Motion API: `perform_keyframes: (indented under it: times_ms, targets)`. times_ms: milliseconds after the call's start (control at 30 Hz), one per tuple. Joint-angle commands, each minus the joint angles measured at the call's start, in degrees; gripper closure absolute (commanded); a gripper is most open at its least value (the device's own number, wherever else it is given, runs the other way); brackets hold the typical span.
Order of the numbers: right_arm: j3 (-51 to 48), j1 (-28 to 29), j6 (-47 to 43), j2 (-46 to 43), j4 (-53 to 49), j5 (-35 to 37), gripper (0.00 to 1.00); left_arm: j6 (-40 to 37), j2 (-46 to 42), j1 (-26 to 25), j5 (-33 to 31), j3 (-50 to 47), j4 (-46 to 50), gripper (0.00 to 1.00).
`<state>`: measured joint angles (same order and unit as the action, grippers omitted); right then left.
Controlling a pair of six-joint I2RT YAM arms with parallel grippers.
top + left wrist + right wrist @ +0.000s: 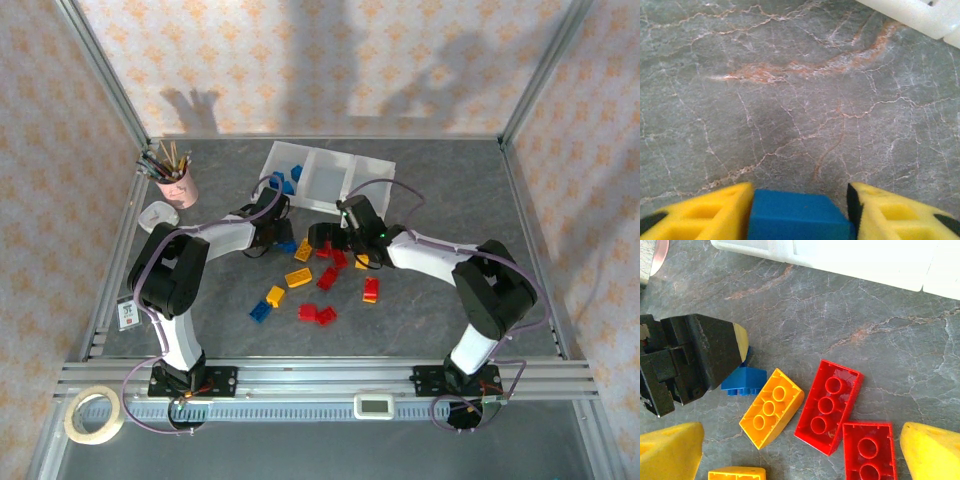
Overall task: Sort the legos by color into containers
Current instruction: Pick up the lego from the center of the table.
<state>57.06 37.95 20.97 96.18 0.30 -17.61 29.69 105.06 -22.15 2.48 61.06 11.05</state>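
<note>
Far left on the grey marbled table [450, 200]: pink cup of pencils [178, 183], well apart from the bricks.

Next rightward: left gripper [799, 200] low over the table, closing on a blue brick [795, 217]. Glossy, plain-faced in the left wrist view, between the two yellow fingers [705, 212], not yet pinched. In the right wrist view, lies just left of an orange-yellow brick [771, 407], with the black gripper body over it.

Behind, towards the back wall: tray of containers [372, 175], three joined translucent white bins, with a few blue bricks [283, 181] in the left bin.

In front of the tray: loose legos [327, 277] scattered on the table, small and shiny, in red, yellow-orange and blue. Among them a red brick [829, 405] with three rings showing, just beside the orange-yellow one. Next to it, a second red brick [869, 455]. Nearer the arm bases: a blue piece [262, 311] touching a yellow piece [275, 295], a red cluster [318, 314], and a lone red piece [371, 289].

Rightmost: right gripper [800, 440] hovering above the red bricks, jaws spread wide, holding nothing.
</note>
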Motion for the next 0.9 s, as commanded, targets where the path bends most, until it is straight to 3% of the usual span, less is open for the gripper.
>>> perform_keyframes:
  times_ms: [0,533,867]
  targets:
    - [0.50,0.19,-0.10,0.63,1.42,0.95,0.00,-0.23,-0.22,-0.24,-2.03,0.24,0.24,0.54]
    - [3.58,-1.10,-1.31,-1.09,0.15,0.95,0.00,-1.46,-5.17,-0.06,-6.41,7.64,3.06,0.68]
    - [6.15,-3.75,-0.77,-0.30,1.50,2.27,0.00,-0.89,2.25,1.23,-9.73,23.03,3.41,0.73]
